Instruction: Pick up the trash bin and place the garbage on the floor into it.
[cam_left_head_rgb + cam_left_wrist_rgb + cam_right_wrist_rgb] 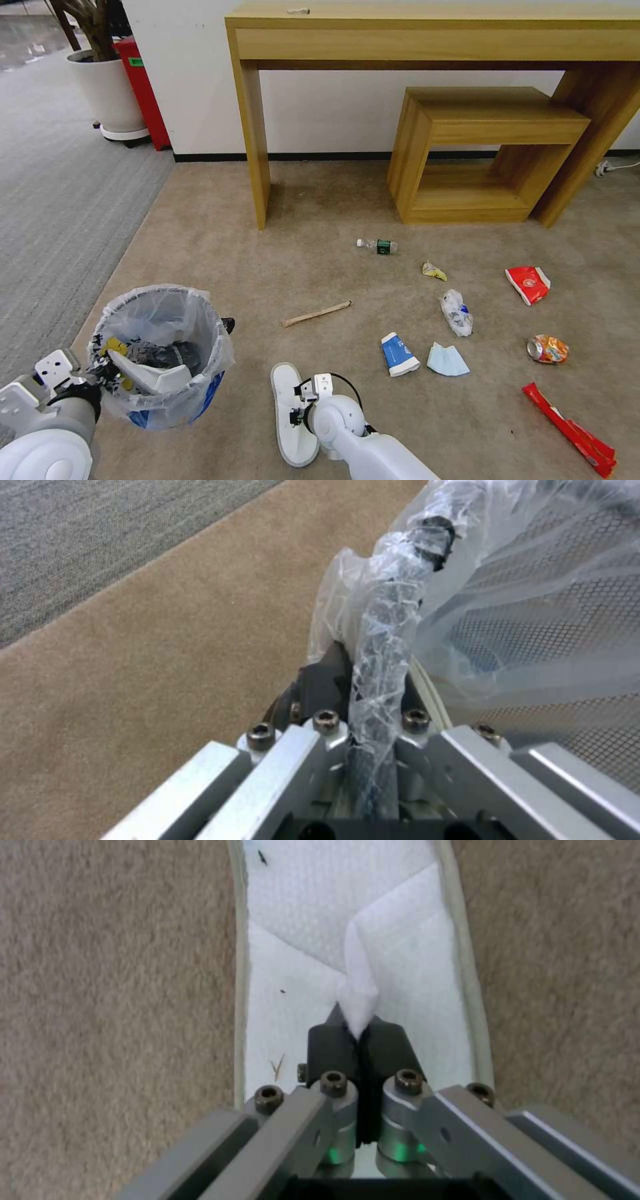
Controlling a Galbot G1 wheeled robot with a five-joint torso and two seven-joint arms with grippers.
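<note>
Now right gripper (360, 1032) pinches white slipper's (291, 412) strap, ready to lift; left gripper (363, 690) clamps blue trash bin (160, 353) rim at slipper's 9 o'clock, keeping it near. Other litter at 2 o'clock.

The bin (175, 403) was blue under a whitish liner (157, 313); the slipper (288, 413) white, the floor (220, 240) beige, a wrapper (528, 283) red.

slipper (291, 413): right side partly hidden under right arm | bin (160, 353) contents: unclear through liner | red wrapper (570, 430): partly cropped
</note>
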